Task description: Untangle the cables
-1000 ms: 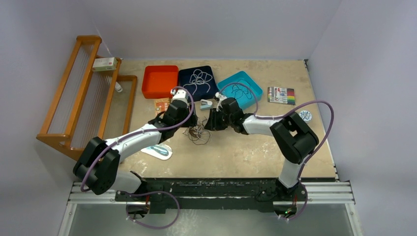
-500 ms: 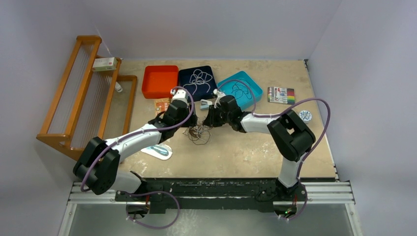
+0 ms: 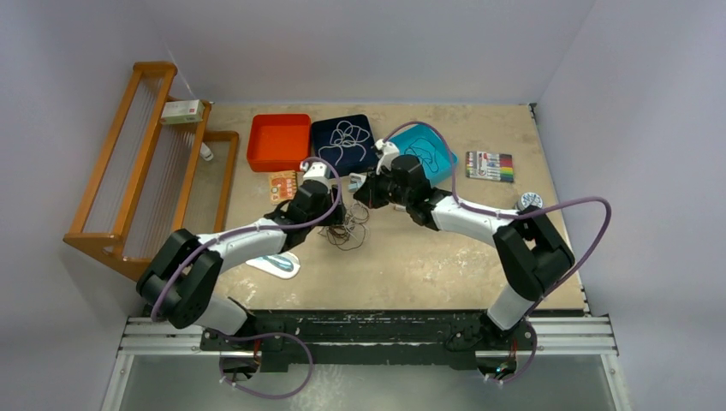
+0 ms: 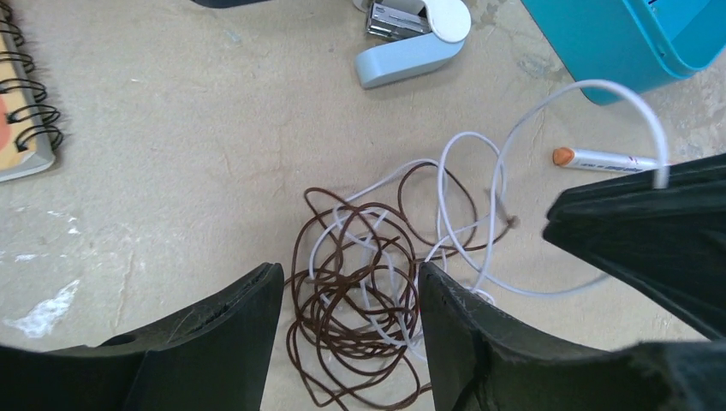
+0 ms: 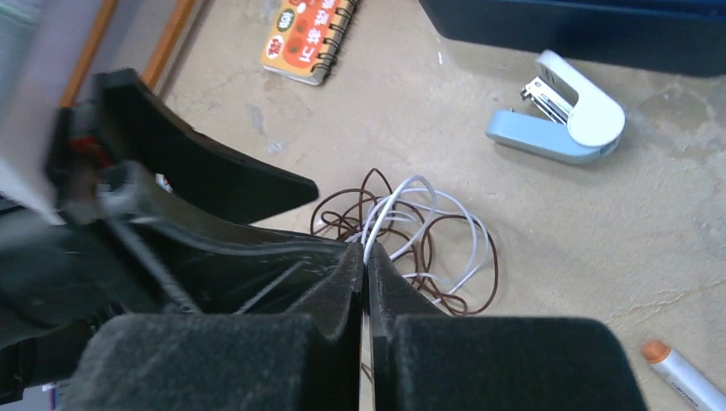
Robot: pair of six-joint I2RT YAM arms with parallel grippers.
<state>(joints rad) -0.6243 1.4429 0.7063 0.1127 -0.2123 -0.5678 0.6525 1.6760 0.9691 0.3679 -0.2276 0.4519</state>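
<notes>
A tangle of thin dark brown cable (image 4: 360, 300) and white cable (image 4: 462, 214) lies on the beige table; it shows in the top view (image 3: 347, 231) and the right wrist view (image 5: 411, 231). My left gripper (image 4: 351, 295) is open, its jaws low on either side of the brown coils. My right gripper (image 5: 365, 253) is shut on the white cable and holds a loop of it up above the pile. In the left wrist view the right gripper (image 4: 651, 223) is at the right with the white loop rising into it.
A grey-white stapler (image 4: 411, 43) lies beyond the tangle. A pen with an orange tip (image 4: 599, 158) lies to its right. A spiral notebook (image 5: 308, 34), an orange tray (image 3: 278, 141), a navy tray (image 3: 344, 141) and a teal tray (image 3: 419, 150) holding cables stand at the back. A wooden rack (image 3: 145, 163) is left.
My right gripper has moved up and back towards the trays, lifting the white cable. The left gripper has come down slightly over the tangle.
</notes>
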